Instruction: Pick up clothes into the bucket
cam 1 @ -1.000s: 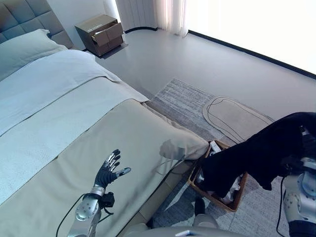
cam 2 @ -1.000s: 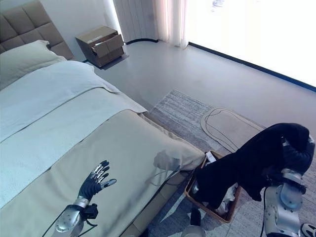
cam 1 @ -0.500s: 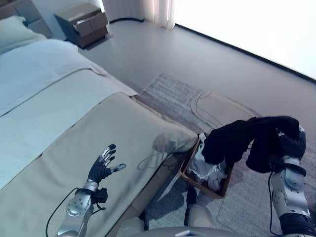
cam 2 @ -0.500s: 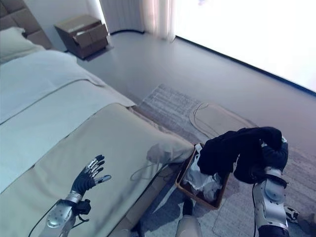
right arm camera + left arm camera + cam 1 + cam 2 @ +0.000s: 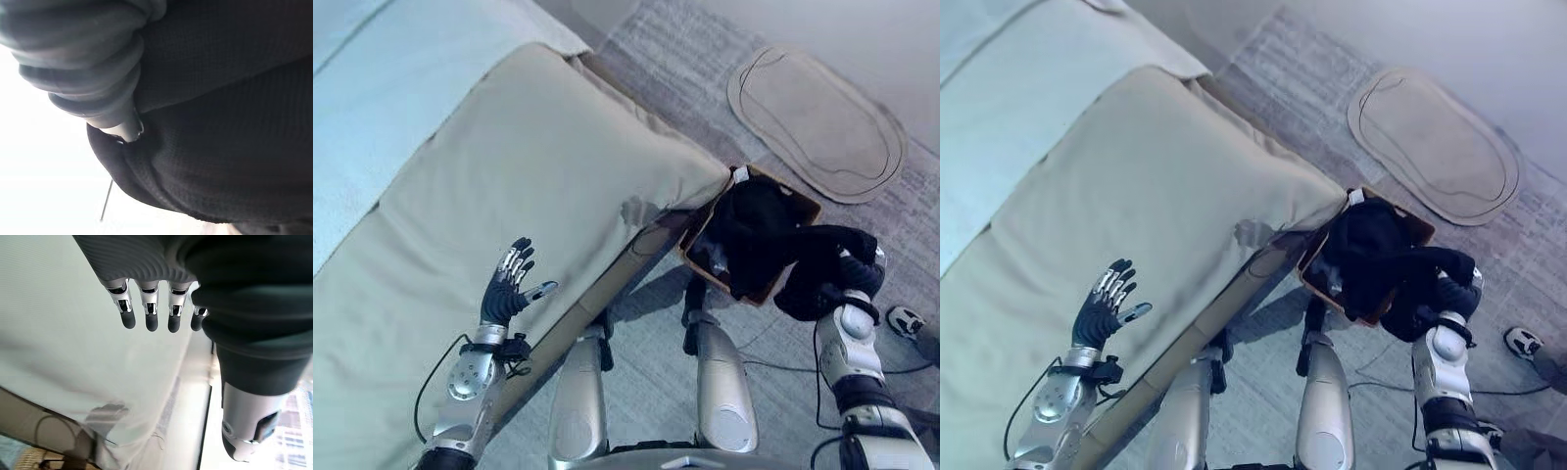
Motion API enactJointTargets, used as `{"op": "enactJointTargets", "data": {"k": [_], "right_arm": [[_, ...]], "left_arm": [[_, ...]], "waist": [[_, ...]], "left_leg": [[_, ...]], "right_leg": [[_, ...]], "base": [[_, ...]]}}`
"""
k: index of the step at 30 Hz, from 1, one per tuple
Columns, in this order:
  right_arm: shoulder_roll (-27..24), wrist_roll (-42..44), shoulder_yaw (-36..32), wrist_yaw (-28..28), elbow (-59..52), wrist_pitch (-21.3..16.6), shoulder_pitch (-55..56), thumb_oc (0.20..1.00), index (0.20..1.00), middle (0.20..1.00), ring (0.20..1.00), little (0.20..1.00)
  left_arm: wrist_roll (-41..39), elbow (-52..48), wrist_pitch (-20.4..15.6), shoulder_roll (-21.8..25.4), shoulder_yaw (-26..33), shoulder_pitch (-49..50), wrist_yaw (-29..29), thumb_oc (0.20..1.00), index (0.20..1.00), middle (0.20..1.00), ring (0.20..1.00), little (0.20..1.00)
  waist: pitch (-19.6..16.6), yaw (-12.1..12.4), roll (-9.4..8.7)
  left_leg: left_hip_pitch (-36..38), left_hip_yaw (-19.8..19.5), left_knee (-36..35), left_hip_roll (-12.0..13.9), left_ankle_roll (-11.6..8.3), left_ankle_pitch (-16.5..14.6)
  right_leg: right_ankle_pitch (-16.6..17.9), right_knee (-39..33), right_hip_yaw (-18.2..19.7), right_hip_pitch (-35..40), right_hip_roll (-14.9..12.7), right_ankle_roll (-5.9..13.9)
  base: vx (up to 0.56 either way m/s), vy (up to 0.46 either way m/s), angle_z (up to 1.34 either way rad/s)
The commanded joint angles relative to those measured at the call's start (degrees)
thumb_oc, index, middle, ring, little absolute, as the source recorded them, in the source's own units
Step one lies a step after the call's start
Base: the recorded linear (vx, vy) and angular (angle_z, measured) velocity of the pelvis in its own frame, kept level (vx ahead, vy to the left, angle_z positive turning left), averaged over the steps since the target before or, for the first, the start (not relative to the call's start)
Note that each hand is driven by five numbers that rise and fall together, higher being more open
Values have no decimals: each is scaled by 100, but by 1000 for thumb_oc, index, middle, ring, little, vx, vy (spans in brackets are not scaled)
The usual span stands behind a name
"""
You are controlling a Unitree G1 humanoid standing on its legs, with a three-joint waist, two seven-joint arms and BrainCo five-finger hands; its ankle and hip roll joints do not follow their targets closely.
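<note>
A black garment (image 5: 754, 230) lies bunched in the brown woven basket (image 5: 803, 203) on the floor beside the bed's corner. One end of it trails over the basket's near rim and wraps my right hand (image 5: 855, 282), which hovers just outside that rim. In the right wrist view the dark cloth (image 5: 220, 122) presses right against the hand's ribbed cover (image 5: 83, 63). My left hand (image 5: 506, 292) is held above the bedspread with straight spread fingers (image 5: 146, 318) and holds nothing.
The bed (image 5: 509, 147) with a beige cover takes up the left side, its corner overhanging close to the basket. A beige oval mat (image 5: 818, 122) lies on the striped grey rug (image 5: 656, 39) beyond. A shoe (image 5: 904, 320) rests at the far right.
The camera has tipped downward. My right hand has come down and inward, bringing the black garment from above the basket into it. The left hand keeps its pose.
</note>
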Motion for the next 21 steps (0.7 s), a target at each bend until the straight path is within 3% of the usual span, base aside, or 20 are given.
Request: {"op": "enactJointTargets", "data": {"k": [1,2,5,11,21], "right_arm": [[-580,83,129,-261,229,-323,-333,200,200,200,200,200],[-661,31,187,-327,354,-297,-485,200,200,200,200,200],[-865,21,385,-476,754,-279,-964,200,200,200,200,200],[-1392,-66,774,-698,1883,-90,-1955,200,200,200,200,200],[-1612,-373,1246,-565,3532,399,-2466,200,200,200,200,200]], "left_arm": [[-180,-466,-394,245,-116,78,122,1000,1000,1000,1000,1000],[-166,-498,-399,298,-186,85,145,1000,1000,1000,1000,1000],[-141,-517,-408,385,-377,36,234,1000,1000,1000,1000,1000],[-206,-814,-466,552,-710,34,348,1000,1000,1000,1000,1000],[-326,-823,-495,591,-1106,-254,329,1000,1000,1000,1000,1000]], "waist": [[-291,67,66],[-287,96,115],[-279,130,192],[-261,225,314],[-264,323,490]], "left_leg": [[-553,-198,1186,5,124,-665],[-616,-247,1297,20,79,-842],[-1012,-238,1610,23,84,-951],[-1477,-183,1804,-8,111,-997],[-1698,-180,1815,-133,153,-984]], "right_leg": [[-150,590,365,-86,-340,201],[-328,755,421,-166,-321,246],[-427,1078,558,-621,-298,198],[-458,1290,702,-1154,-305,168],[-524,1384,791,-1419,-321,134]], "base": [[11,-20,12],[19,-14,18],[-8,17,12],[-20,19,-6],[4,6,4]]}}
